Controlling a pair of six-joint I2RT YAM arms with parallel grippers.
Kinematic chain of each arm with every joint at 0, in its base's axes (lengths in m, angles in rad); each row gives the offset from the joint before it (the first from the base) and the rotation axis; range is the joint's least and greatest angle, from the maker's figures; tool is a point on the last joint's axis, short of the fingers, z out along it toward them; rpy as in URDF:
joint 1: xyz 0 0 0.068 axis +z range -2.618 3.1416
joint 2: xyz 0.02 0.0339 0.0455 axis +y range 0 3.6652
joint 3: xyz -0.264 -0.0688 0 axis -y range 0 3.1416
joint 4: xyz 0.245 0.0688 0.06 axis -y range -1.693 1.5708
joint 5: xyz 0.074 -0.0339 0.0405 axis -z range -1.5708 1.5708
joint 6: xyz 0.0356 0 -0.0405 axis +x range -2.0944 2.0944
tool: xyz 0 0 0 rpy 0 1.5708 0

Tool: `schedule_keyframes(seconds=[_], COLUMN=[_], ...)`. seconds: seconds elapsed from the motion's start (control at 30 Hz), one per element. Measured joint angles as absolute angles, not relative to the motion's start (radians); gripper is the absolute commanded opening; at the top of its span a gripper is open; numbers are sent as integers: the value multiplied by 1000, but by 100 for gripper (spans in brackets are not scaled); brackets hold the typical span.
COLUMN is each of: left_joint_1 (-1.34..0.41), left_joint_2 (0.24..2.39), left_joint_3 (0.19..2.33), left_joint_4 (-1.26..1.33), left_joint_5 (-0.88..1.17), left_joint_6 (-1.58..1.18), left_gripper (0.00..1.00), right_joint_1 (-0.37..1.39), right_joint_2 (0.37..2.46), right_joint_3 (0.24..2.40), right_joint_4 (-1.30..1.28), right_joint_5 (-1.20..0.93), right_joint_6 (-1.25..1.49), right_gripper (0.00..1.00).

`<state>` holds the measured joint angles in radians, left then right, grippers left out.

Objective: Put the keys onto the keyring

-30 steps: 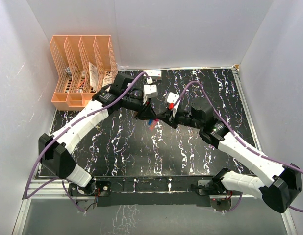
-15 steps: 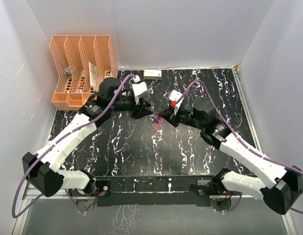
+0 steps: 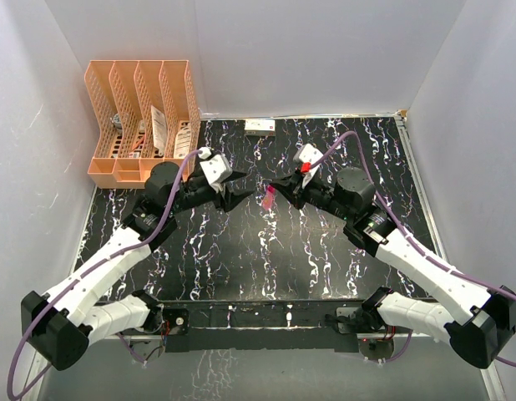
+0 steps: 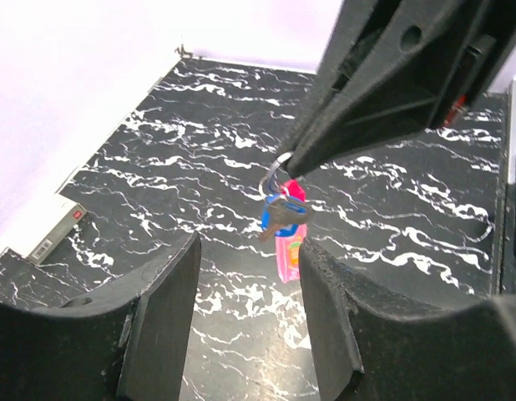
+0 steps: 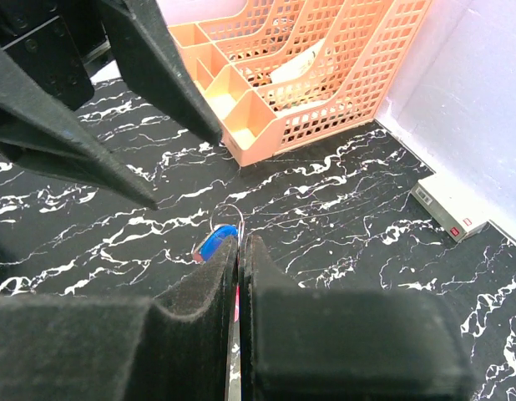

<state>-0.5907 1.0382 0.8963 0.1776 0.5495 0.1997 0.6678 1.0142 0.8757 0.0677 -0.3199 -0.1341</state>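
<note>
My right gripper is shut on the thin metal ring of the keyring and holds it above the table. From the ring hang the blue-headed key and the pink-red strap. A duller key blade lies across the blue head. In the top view the strap hangs between the two gripper tips. My left gripper is open just short of the hanging bundle, nothing between its fingers. In the top view it sits left of my right gripper.
An orange file organizer stands at the back left corner, with papers in its slots. A small white box lies against the back wall. The black marbled table is walled in white on three sides.
My left gripper has opened and drawn back to the left, away from the bundle. The right gripper has kept its grip on the ring and moved slightly toward the back.
</note>
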Motion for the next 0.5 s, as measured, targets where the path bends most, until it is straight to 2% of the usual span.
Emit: schedule_keyframes(seconds=[0.4,0.5], left_joint_1=[-591,-591], left_joint_2=[1137,1143], left_joint_3=[896,891], left_joint_4=[418,478], left_joint_5=[489,490], left_joint_6=[-25,-102], left_gripper=[50,47], right_joint_1=[668,668], right_joint_2=[1014,1013], right_joint_3=[870,863], right_joint_4=[108,121], right_joint_5=[-319,-311], right_joint_6=[-113,-104], right_gripper=[0,0])
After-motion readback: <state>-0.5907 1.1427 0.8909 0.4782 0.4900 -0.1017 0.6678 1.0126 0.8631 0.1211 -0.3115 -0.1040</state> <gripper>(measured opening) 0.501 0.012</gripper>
